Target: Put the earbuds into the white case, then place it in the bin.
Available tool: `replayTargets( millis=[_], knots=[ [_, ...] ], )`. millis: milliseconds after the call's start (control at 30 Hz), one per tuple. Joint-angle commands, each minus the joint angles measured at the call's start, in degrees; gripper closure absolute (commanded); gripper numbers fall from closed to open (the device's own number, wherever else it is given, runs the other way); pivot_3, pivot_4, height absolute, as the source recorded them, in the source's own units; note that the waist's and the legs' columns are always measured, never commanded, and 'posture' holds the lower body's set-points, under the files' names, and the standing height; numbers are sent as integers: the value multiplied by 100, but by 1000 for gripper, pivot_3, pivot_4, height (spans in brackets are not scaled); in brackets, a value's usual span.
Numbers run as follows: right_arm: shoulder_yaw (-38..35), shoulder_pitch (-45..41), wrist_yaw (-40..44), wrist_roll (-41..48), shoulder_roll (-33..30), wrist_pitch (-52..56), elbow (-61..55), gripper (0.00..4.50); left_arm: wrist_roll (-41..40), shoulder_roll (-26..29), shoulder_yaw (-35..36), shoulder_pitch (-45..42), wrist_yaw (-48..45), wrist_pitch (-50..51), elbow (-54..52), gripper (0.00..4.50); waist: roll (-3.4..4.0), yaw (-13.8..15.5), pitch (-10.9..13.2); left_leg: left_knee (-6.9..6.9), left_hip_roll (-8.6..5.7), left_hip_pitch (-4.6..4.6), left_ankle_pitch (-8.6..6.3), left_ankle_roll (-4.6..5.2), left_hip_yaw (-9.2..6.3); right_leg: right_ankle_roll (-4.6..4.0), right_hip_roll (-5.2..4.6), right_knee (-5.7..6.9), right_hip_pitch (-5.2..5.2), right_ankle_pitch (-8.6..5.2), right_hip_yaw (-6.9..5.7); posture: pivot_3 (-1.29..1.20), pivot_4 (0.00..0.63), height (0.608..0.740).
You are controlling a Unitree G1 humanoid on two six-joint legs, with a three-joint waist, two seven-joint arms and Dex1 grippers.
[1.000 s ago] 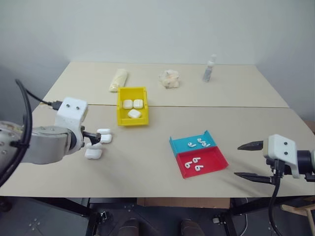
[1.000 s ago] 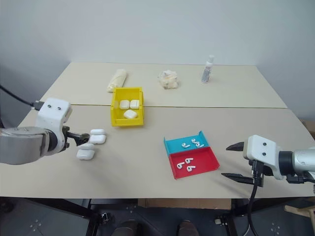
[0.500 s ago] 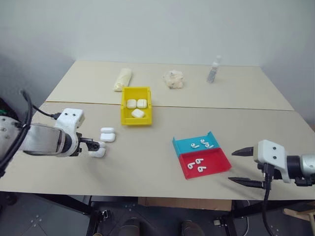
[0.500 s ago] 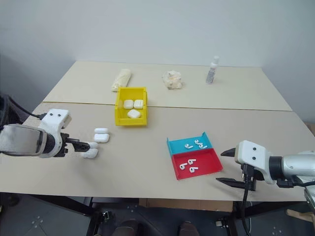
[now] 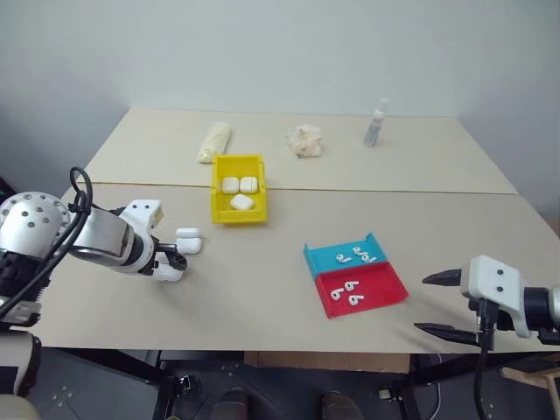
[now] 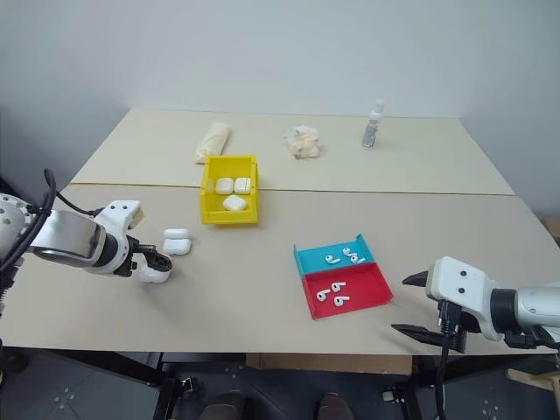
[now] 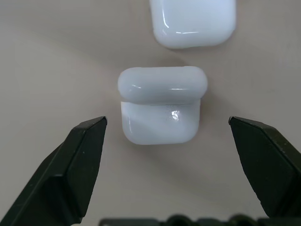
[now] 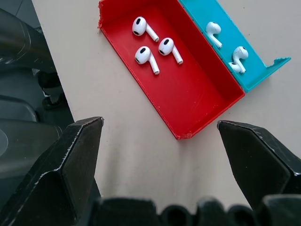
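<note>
While L gripper (image 7: pixel 167 125) straddles the white case (image 7: pixel 161 104), jaws apart, the grasp step is pending.
Next: close on case w/o nudging its neighbour. R gripper (image 8: pixel 160 134) spread, empty, nr red tray (image 8: pixel 197 101). Earbuds (image 8: pixel 151 43): three in red tray, three in blue tray (image 8: pixel 254 77). Yellow bin (image 5: pixel 237 192), beyond case, holds three cases.

A plain pale wall (image 5: pixel 280 52) rises directly behind the beige table (image 5: pixel 289 297), evenly lit and bare. The table's top is made of two slabs meeting at a seam (image 5: pixel 385 191) that runs across it from side to side. Under the table's near edge show dark metal legs (image 5: pixel 131 367) and a grey floor (image 5: pixel 79 394), with a wooden piece (image 5: pixel 534 378) past the table's right corner
</note>
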Motion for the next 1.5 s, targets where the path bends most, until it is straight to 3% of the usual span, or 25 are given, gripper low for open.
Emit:
replayTargets(
  millis=[33, 467, 833, 1167, 1467, 1500],
  knots=[
    [-147, -20, -61, 2, 16, 9, -106, 10, -40, -112, 245, -278, 252, 28, 161, 0, -1, 4, 0, 1, -1, 0, 0, -1, 0, 0, 0, 0, 1, 0, -2, 0, 150, 740],
    [-167, 118, -167, -76, 26, 26, -106, 10, -40, -593, 596, -32, 1030, -50, 95, 0, -3, -4, -1, 0, 0, -2, 3, -5, -5, 0, 0, -1, 0, 0, -4, 0, 150, 740],
    [113, -70, -265, -109, -5, -8, 20, 10, -40, -914, 1210, 847, 1762, -494, -658, 0, -3, 0, -1, 1, 0, 0, 5, -10, -14, -1, -1, 1, 1, 0, -1, 0, 150, 740],
    [121, -43, -284, -165, -9, 12, -1, 10, -40, -1433, 1569, 965, 2328, -571, -669, 0, -5, 6, -2, 1, -3, 0, 5, -9, -13, -1, -2, -1, 3, 0, -3, 0, 150, 740],
    [125, 16, -326, -223, 30, 60, -73, 10, -40, -1565, 1638, 929, 2599, -526, -529, 0, -5, 5, -3, 1, -3, 1, 6, -10, -12, -1, -2, -1, 4, 0, -3, 0, 150, 740],
    [116, 23, -331, -222, 30, 75, -81, 1, -40, -1479, 1548, 946, 2557, -493, -589, 182, -5, 5, -3, 0, -3, 1, 5, -10, -11, -1, -2, -1, 4, 0, -4, 0, 150, 740]
  ],
)
